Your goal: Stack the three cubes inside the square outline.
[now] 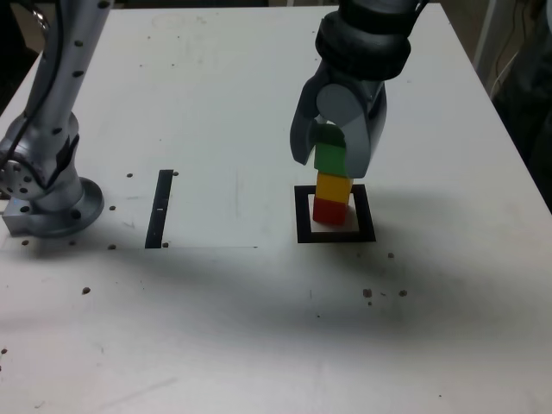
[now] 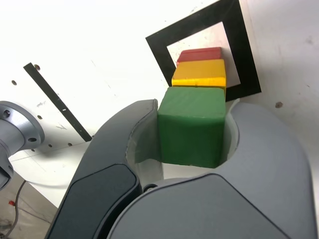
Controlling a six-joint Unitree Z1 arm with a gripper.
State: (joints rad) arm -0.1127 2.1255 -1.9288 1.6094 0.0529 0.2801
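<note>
The three cubes stand as one tower inside the square outline (image 1: 302,216). The red cube (image 1: 329,210) is at the bottom, the yellow cube (image 1: 333,186) sits on it, and the green cube (image 1: 329,157) is on top. My gripper (image 1: 330,166) comes down from above, with its grey jaws on either side of the green cube. In the wrist view the green cube (image 2: 192,124) fills the space between the jaws of the gripper (image 2: 194,107) and touches both. Beyond it are the yellow cube (image 2: 199,74), the red cube (image 2: 200,54) and the square outline (image 2: 239,50).
A narrow black strip (image 1: 159,209) lies on the white table, to the exterior view's left of the tower. The arm's metal base (image 1: 52,203) stands further left. Small dark holes dot the table. Its right edge (image 1: 509,138) borders dark floor.
</note>
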